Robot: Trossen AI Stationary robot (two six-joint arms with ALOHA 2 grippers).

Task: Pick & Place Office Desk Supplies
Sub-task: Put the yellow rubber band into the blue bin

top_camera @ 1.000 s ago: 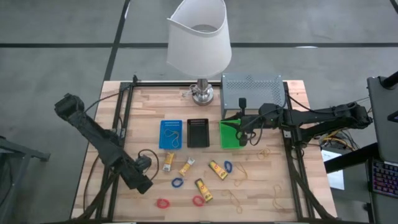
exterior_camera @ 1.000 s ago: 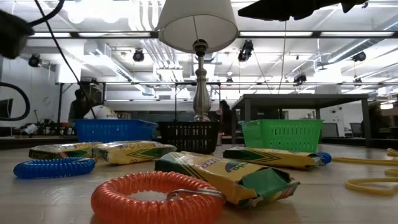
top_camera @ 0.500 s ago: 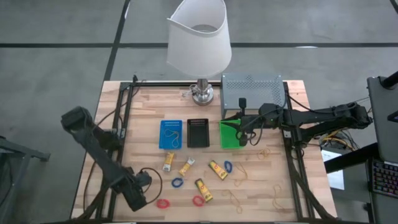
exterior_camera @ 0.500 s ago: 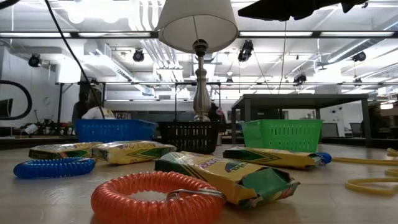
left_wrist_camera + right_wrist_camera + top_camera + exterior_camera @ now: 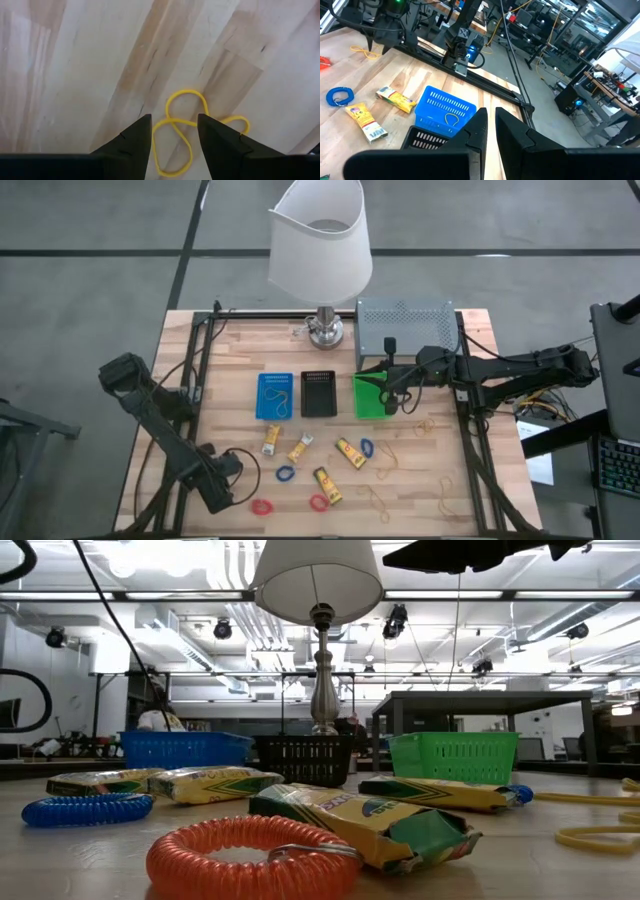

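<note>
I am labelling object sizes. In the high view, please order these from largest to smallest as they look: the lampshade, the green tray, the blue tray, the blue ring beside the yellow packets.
1. lampshade, though it is nearest the camera
2. green tray and blue tray, alike
3. blue ring

The high view looks straight down on the whole desk point(image 5: 230, 345). The low view sits at desk height, close behind a red ring point(image 5: 250, 858), facing the lamp point(image 5: 318, 600) at 12 o'clock. The left wrist view looks closely down at wood and a yellow rubber band; the right wrist view looks across the blue tray point(image 5: 444, 111), which all but the left wrist view share.
</note>
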